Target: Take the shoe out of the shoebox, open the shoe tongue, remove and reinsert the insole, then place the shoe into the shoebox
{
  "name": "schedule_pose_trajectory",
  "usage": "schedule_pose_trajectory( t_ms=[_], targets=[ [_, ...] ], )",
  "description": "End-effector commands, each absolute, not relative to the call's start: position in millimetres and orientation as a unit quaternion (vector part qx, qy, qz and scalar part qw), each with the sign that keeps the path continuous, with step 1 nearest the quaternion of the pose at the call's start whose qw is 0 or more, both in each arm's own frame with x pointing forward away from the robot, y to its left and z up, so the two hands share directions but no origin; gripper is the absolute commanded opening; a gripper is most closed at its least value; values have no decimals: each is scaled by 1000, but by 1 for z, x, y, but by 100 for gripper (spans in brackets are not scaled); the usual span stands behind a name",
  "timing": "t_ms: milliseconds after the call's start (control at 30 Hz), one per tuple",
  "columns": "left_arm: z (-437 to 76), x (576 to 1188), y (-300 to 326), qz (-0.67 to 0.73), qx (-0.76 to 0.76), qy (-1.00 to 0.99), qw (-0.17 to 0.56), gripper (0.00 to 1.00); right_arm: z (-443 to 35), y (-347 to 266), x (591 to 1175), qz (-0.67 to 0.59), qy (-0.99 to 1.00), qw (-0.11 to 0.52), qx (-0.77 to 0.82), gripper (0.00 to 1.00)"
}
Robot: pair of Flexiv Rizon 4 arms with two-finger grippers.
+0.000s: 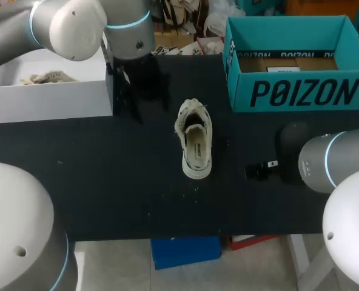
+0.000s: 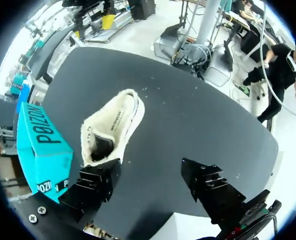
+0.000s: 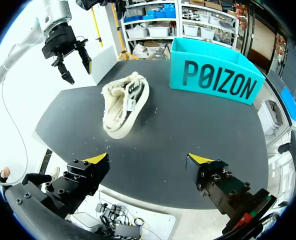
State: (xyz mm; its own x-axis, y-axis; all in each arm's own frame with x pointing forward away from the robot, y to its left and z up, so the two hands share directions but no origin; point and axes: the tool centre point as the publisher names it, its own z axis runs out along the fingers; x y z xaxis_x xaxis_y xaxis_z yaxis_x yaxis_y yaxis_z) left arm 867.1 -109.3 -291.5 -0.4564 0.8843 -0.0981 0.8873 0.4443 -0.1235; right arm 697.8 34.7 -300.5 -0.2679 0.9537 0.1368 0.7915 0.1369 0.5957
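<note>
A black table (image 1: pixel 107 182) is spreading across the whole scene, its dark matte top taking up most of the view from left to right. At its far left corner a white box (image 1: pixel 46 100) is sitting with its open top facing up and its long plain side facing the near edge. Inside that box a pale beige, fuzzy-looking thing (image 1: pixel 46 77) is lying; what it is cannot be told. A few small pale specks (image 1: pixel 148 213) are lying scattered on the tabletop around its middle.
</note>
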Motion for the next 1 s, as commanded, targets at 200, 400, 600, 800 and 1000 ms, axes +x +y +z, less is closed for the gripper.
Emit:
schedule_pose_trajectory(
  t_ms=[200, 400, 600, 800, 1000],
  targets=[
    [-310, 875, -135, -23, 764, 644, 28, 81, -302, 35, 697, 293, 740, 141, 589, 100],
    [-326, 875, -140, -35, 779, 626, 26, 68, -302, 35, 697, 293, 740, 141, 589, 100],
    [-339, 882, -144, -40, 778, 626, 28, 65, -302, 35, 697, 293, 740, 141, 589, 100],
    [-347, 891, -154, -49, 779, 624, 33, 67, -302, 35, 697, 293, 740, 141, 589, 100],
    [-355, 899, -165, -57, 752, 655, 44, 62, -302, 35, 697, 293, 740, 141, 589, 100]
  ],
)
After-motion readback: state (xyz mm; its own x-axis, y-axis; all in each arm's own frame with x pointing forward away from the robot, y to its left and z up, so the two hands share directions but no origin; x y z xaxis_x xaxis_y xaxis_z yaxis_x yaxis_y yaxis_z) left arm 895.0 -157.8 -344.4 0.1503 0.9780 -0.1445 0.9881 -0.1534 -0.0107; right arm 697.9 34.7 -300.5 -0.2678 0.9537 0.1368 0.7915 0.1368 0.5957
